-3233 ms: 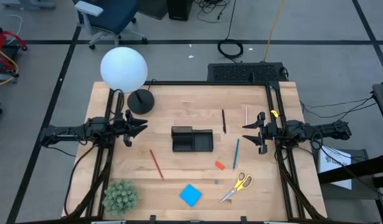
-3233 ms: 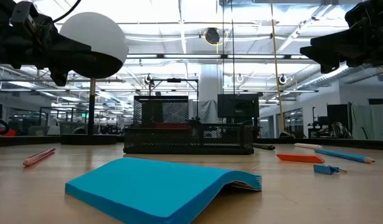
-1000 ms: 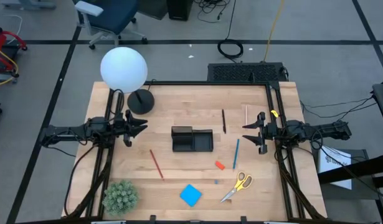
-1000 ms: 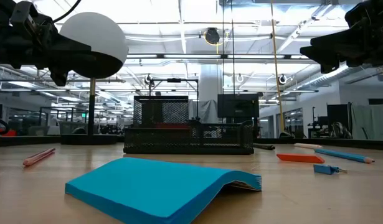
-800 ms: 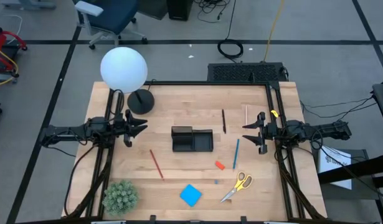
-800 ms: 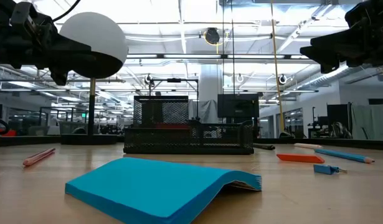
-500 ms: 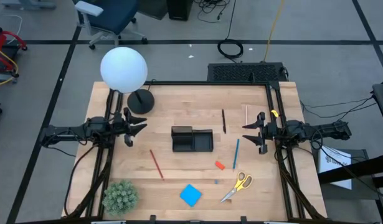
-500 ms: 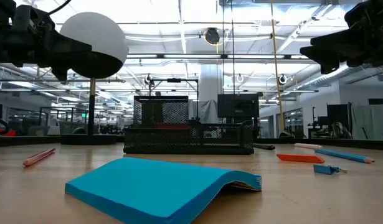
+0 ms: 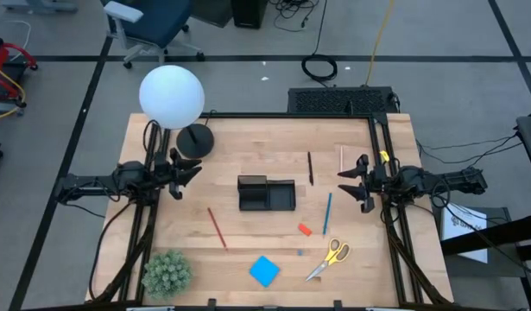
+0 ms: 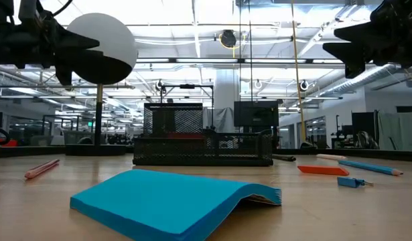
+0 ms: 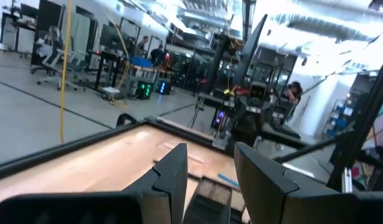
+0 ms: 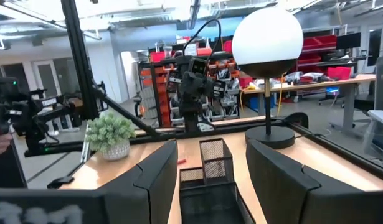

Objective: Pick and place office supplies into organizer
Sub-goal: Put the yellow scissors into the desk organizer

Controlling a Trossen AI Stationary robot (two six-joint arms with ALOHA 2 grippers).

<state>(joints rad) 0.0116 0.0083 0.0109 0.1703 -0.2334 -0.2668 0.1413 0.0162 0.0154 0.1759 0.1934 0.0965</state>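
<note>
The black organizer stands mid-table, also in the low view. Around it lie a black pen, a pale pencil, a blue pen, a red pencil, an orange eraser, yellow-handled scissors and a blue note pad. My left gripper hovers open at the left edge, its fingers pointing toward the organizer. My right gripper hovers open at the right edge, facing the organizer. Both hold nothing.
A white globe lamp with a round black base stands at the far left, close behind my left gripper. A green spiky plant sits at the near left corner. Bare wood lies between my left gripper and the organizer.
Both grippers have tipped their fingertips up a little and rolled slightly while the arms stayed in place. Nothing on the table has moved.
</note>
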